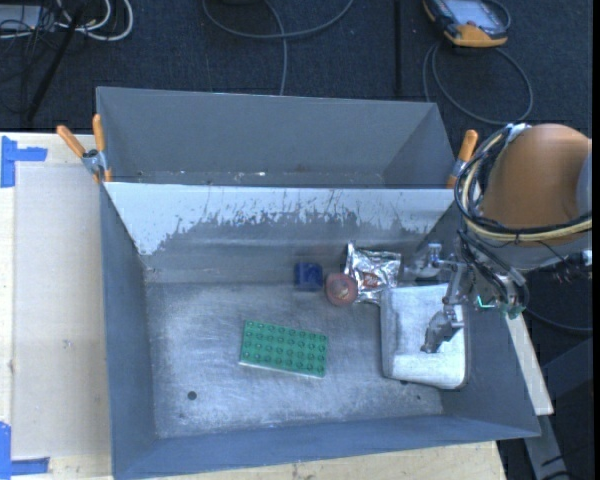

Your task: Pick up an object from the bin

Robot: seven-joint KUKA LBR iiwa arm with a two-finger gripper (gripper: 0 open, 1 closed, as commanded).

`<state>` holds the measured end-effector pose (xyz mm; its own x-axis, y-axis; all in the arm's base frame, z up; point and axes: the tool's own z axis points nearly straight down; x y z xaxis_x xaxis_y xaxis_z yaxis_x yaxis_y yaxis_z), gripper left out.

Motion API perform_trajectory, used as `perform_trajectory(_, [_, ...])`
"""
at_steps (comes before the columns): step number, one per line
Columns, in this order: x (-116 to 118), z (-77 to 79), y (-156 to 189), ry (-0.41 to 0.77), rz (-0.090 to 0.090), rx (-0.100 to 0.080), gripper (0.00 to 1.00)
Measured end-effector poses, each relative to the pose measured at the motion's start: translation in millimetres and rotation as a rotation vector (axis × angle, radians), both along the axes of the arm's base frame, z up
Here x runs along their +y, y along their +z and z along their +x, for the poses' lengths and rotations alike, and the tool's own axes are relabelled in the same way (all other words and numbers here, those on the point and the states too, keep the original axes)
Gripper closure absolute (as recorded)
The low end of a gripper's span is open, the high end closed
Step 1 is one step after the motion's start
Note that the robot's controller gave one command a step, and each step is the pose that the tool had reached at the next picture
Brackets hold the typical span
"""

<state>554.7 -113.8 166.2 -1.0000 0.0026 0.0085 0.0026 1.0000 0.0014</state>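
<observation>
My gripper (432,301) hangs at the bin's right side over a white rectangular block (420,353) that lies against the right wall. Its fingers stand open: one fingertip (423,265) is near a crumpled foil wad (372,267), the other (435,340) is above the white block's middle. Nothing is between them. A small reddish-brown ball (341,287) rests just left of the foil.
A small dark blue block (308,274) sits near the back wall, left of the ball. A green studded plate (284,349) lies flat on the bin floor, left of centre. The arm with its orange cover and cables comes over the right rim.
</observation>
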Motion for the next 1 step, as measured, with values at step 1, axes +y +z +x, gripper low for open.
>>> perform_trajectory(1, [86.0, 15.3, -19.7, -0.08, 0.003, -0.005, 0.0])
